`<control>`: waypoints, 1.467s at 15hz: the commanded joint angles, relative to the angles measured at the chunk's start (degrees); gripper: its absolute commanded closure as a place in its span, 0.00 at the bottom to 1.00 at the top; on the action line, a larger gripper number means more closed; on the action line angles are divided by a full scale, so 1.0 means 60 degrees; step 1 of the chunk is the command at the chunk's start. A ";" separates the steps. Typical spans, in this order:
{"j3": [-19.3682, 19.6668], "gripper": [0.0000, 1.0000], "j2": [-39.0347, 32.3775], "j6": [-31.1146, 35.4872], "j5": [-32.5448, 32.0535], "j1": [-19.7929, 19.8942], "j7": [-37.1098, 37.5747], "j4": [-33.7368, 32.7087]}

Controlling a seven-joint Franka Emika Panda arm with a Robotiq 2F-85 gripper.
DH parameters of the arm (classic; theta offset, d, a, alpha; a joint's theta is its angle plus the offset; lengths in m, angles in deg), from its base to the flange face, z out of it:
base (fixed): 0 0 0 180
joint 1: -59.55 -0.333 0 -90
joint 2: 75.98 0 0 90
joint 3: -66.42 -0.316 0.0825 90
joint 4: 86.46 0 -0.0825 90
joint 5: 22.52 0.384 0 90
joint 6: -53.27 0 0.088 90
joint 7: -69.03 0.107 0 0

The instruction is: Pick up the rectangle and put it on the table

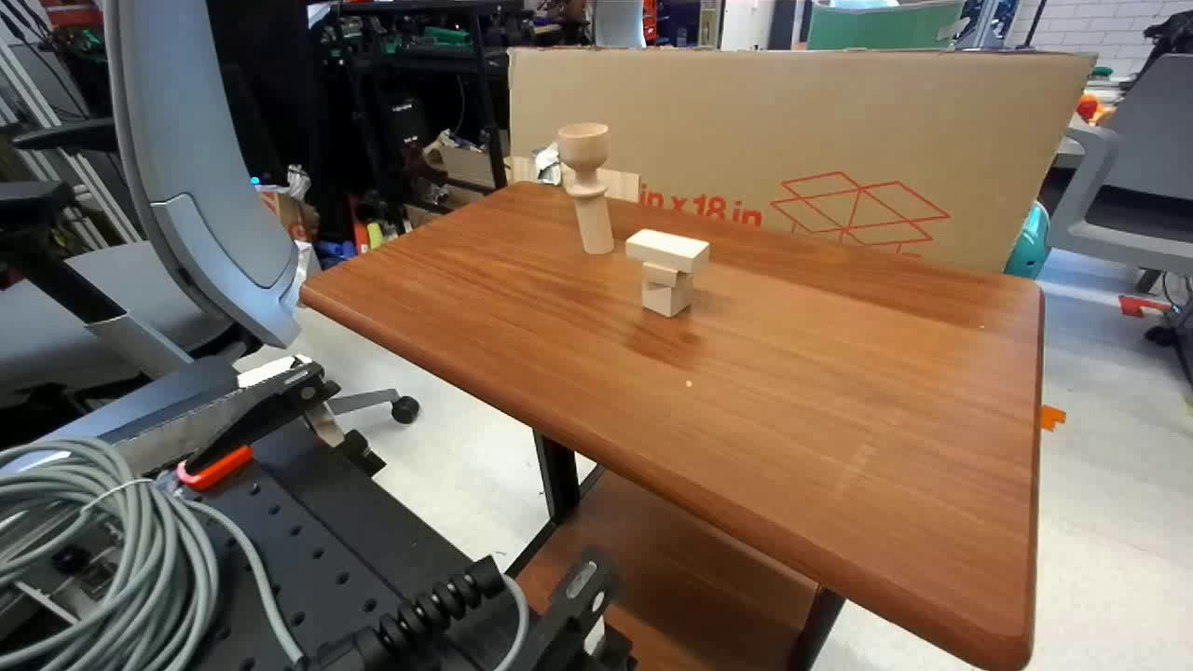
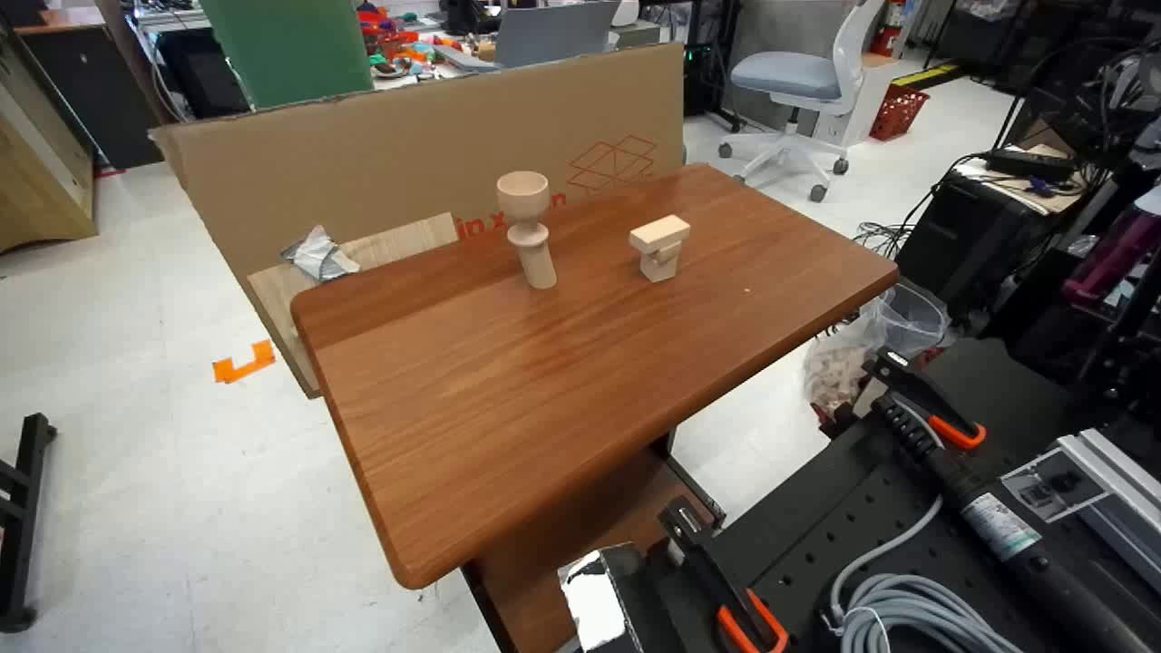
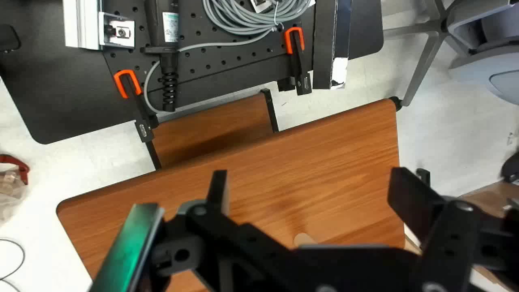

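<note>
The rectangle (image 1: 667, 250), a pale flat wooden block, lies on top of a small stack in both exterior views (image 2: 659, 233). Under it are a thin pale piece (image 1: 662, 274) and a pale wooden cube (image 1: 666, 296) that stands on the table. The table (image 1: 839, 401) has a reddish-brown wood-grain top and shows in both exterior views (image 2: 508, 390) and in the wrist view (image 3: 344, 162). My gripper (image 3: 310, 184) is open in the wrist view, with nothing between its fingers, above the table. It is out of both exterior views. The rectangle is not visible in the wrist view.
A tall goblet-shaped wooden piece (image 1: 587, 186) stands beside the stack (image 2: 529, 231). A cardboard box (image 1: 708, 112) stands upright along the table's far edge. A black bench (image 3: 243, 73) with clamps and a coiled grey cable (image 3: 243, 20) is by the near side. A grey chair (image 1: 200, 158) stands nearby.
</note>
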 commanded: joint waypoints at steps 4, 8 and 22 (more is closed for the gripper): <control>-0.0162 0.00 -0.0021 -0.0039 0.0108 0.0191 -0.0103 -0.0022; -0.0162 0.00 -0.0021 -0.0039 0.0108 0.0191 -0.0103 -0.0022; -0.0934 0.00 -0.3927 0.5189 -0.0247 0.0077 0.0479 -0.1198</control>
